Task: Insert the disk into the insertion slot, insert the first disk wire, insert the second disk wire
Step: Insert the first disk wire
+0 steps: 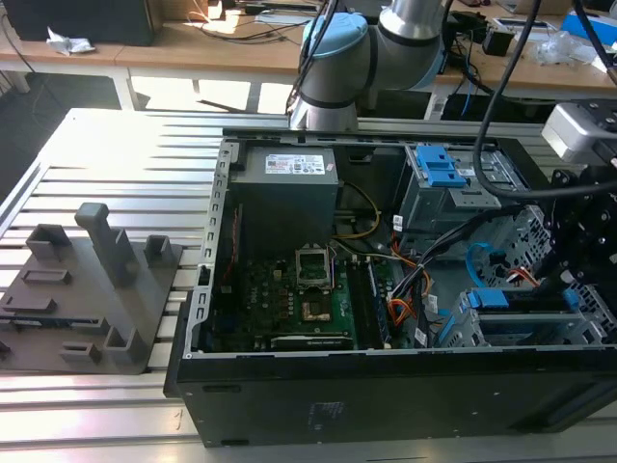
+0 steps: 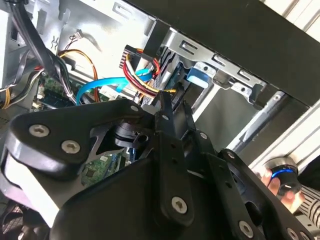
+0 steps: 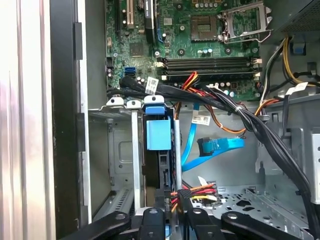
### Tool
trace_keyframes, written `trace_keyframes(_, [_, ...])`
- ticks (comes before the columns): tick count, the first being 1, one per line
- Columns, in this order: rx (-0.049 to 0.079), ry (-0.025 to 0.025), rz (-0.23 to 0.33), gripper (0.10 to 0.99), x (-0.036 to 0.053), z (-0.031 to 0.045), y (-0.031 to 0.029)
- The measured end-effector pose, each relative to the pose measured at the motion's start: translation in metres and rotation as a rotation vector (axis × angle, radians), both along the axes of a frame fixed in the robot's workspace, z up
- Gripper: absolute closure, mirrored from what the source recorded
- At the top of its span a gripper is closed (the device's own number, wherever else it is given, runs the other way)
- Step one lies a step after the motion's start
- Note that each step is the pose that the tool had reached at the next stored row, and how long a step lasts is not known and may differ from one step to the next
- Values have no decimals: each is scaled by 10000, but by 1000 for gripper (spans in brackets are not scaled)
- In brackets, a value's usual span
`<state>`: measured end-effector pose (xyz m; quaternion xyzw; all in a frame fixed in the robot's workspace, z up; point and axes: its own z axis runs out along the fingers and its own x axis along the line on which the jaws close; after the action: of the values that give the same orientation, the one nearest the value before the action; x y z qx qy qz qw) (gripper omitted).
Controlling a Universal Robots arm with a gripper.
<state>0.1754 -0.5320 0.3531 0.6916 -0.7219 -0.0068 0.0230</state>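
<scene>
The gripper (image 3: 173,202) is partly open at the dark plug of the first disk wire (image 3: 201,189), just behind the disk (image 3: 157,135) seated in the insertion slot (image 3: 120,150). A tilted plug could jam or slip. Beyond, the second disk wire (image 3: 220,147) hangs unplugged. The arm (image 1: 386,39) reaches down into the computer case (image 1: 386,405).

The flat disk (image 3: 158,134) is framed in smooth, faintly glossy bright blue plastic. The low insertion slot (image 3: 120,155) is formed of dull grey sheet metal. The orange-and-red first disk wire (image 3: 200,189) and the slim light-blue second disk wire (image 3: 220,146) are sheathed in smooth plastic. The ribbed silver worktop (image 1: 116,154) is made of satin-finished metal.
</scene>
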Motion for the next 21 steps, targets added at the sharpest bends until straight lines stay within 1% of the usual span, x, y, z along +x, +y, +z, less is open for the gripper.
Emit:
trace_keyframes(3, [-1, 0, 0, 851, 0, 85, 1])
trace_keyframes(4, [0, -1, 0, 980, 0, 119, 0])
trace_keyframes(6, [-1, 0, 0, 980, 0, 150, 1])
trace_keyframes(7, [-1, 0, 0, 980, 0, 186, 1])
trace_keyframes(15, [1, 0, 0, 980, 0, 275, 2])
trace_keyframes(21, [0, 0, 0, 980, 0, 285, 3])
